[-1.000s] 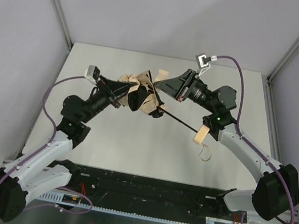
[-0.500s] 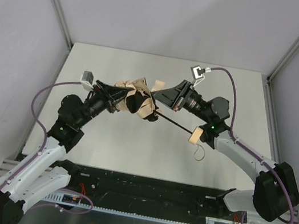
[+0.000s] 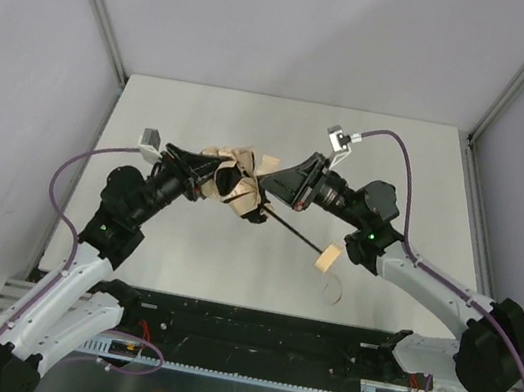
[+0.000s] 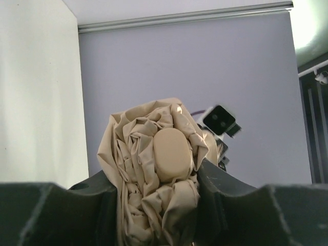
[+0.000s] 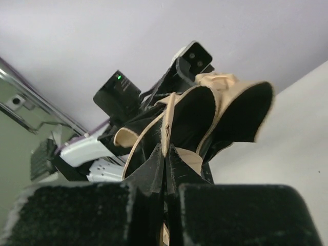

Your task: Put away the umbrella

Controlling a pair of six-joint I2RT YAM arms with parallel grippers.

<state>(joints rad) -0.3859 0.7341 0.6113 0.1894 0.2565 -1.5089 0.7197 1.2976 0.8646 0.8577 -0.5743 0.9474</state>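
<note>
- Beige umbrella (image 3: pixel 233 186) is held up over mid-bench (image 3: pixel 205 115), spanning both arms.
- Grip: left tool (image 3: pixel 206 178) clamped round the bunched canopy; right tool (image 3: pixel 263 199) pinched tight on a canopy fold.
- Pale handle (image 3: pixel 326 257) points near-right.

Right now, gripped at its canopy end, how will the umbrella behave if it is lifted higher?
The canopy is probably floppy: it bunches in crumpled folds in the left hand. The shaft is likely stiff: it runs straight to the handle. That free end may swing.
</note>
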